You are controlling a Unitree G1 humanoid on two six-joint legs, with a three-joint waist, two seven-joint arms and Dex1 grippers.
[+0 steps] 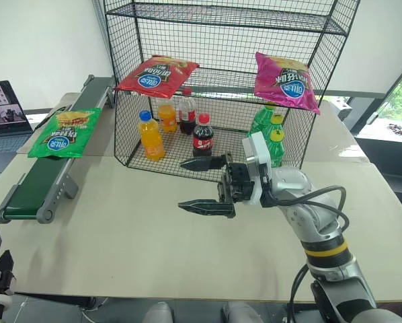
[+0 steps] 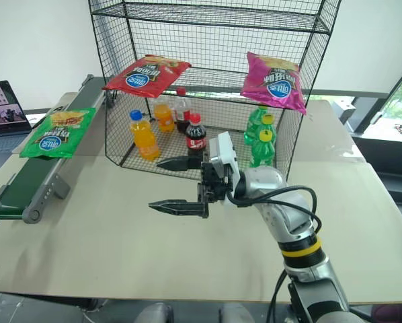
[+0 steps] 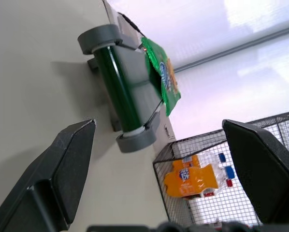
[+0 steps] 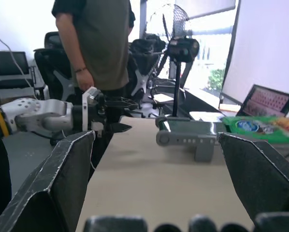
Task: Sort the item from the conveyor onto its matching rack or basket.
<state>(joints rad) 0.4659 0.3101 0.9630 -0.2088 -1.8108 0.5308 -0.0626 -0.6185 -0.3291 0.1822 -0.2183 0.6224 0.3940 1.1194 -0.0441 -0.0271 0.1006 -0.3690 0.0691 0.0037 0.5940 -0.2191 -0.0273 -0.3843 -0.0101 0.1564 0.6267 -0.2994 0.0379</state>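
1. Hanging above the middle of the surface [image 1: 154,229], the right gripper [image 1: 204,185] points toward the robot's left side, its two black fingers [image 1: 206,163] spread wide with nothing between them.
2. The green chip bag [image 1: 65,131] lies flat on the conveyor [image 1: 33,192], well apart from the right gripper and further to the left of its fingertips, on the far part of the belt.
3. The rack [image 1: 221,87] stands just behind the right gripper. A red chip bag [image 1: 157,75] and a magenta chip bag [image 1: 285,82] lie on its middle shelf, above the gripper's level.
4. On the bottom of the rack there are two orange bottles [image 1: 150,136], two cola bottles [image 1: 202,136] and green bottles [image 1: 271,134]; a cola bottle is the nearest one behind the right gripper's fingers.
5. The left gripper [image 4: 115,115] is seen from the right wrist, beyond the near end of the conveyor, at the edge of the surface. Its fingers [image 3: 67,164] are spread wide and empty, and in its own wrist view the green chip bag [image 3: 163,77] is ahead of it, on the belt past the end roller.
6. A person [image 4: 93,43] stands behind the left gripper, and a laptop [image 1: 6,108] stays beyond the conveyor, far from both grippers.
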